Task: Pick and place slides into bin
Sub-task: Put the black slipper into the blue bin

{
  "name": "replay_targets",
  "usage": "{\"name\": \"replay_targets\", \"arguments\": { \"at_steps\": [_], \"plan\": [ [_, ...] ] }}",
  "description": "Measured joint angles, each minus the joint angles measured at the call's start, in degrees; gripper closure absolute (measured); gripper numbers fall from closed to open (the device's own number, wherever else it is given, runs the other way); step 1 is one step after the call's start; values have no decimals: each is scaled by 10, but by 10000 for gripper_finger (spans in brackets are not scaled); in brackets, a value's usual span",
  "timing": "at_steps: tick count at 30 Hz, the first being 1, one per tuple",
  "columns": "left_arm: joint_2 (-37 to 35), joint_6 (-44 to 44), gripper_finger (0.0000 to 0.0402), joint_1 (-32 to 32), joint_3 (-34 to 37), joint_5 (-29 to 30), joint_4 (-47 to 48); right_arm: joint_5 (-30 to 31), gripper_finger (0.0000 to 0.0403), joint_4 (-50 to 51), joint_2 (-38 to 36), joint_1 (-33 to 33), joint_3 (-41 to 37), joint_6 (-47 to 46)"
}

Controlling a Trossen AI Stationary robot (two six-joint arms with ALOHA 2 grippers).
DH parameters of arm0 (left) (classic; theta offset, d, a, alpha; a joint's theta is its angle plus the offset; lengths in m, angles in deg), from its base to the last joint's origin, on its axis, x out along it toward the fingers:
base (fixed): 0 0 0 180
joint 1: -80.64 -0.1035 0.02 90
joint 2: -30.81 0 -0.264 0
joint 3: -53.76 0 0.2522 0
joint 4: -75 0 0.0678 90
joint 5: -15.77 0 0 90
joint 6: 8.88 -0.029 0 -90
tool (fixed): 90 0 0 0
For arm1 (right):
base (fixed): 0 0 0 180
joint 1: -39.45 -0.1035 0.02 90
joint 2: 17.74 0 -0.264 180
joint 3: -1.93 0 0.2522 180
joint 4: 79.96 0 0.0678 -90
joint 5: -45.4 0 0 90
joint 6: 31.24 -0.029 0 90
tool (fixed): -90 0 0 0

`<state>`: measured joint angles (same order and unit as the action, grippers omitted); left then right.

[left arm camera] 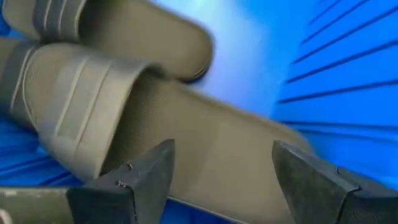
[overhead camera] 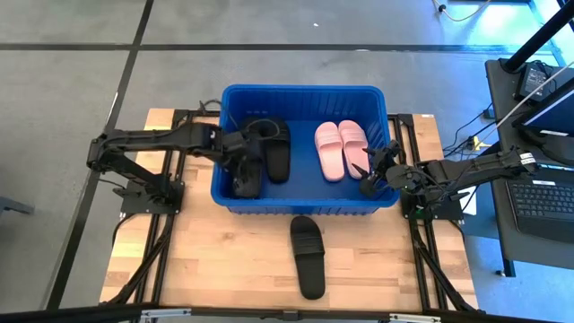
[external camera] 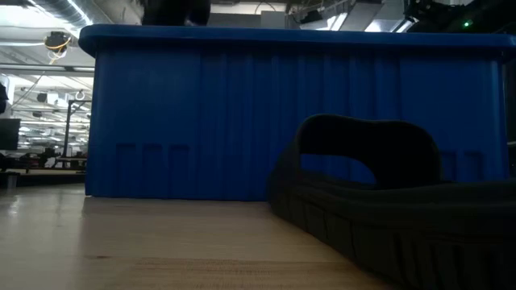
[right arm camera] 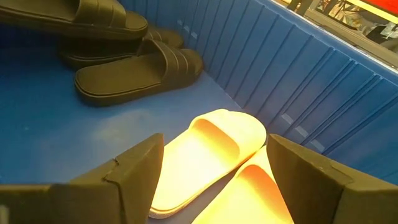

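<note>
Left gripper (overhead camera: 240,167) inside the bin (overhead camera: 305,205) at its left end, fingers spread, a black slide (left arm camera: 205,155) lying just under them. Right gripper (overhead camera: 369,170) over the bin's right end, fingers apart, nothing held, pink pair (overhead camera: 341,147) beside it. One black slide (overhead camera: 308,255) on the wooden table (overhead camera: 206,269), lower centre, outside the bin. Grey floor beyond; desk with keyboard (overhead camera: 547,197) at right edge.

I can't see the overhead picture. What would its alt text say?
A blue bin on a wooden table holds two pink slides and black slides; one black slide lies on the table in front of it. The left gripper reaches in over the black slides, and the right gripper, open, hovers beside the pink pair.
</note>
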<state>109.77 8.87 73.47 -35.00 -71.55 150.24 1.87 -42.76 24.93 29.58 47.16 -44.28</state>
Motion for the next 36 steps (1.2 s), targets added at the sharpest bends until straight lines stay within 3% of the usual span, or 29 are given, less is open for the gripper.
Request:
{"name": "replay_targets", "arguments": {
  "at_steps": [7, 13, 19, 22, 29, 32, 36],
  "plan": [
    [0, 51, 141, 1, -137, -85, 22, 0, 118, 0, 0, 0, 0, -1],
    [0, 30, 141, 43, -225, -92, -22, -1, 118, -1, 0, 0, 0, -1],
    [-5, -32, 141, 133, -254, 10, -101, -2, 118, -55, -1, -1, 0, 0],
    [-15, -31, 141, 178, -244, 95, -127, -42, 118, -114, -1, -1, 0, 35],
    [-39, -33, 141, 280, -166, 245, -205, -225, 118, -247, -1, -1, 1, 150],
    [-65, -29, 141, 308, -88, 282, -276, -237, 118, -265, -1, -1, 1, 150],
    [-111, -14, 141, 333, 28, 282, -406, -237, 118, -265, -1, -1, 1, 150]
  ]
}}
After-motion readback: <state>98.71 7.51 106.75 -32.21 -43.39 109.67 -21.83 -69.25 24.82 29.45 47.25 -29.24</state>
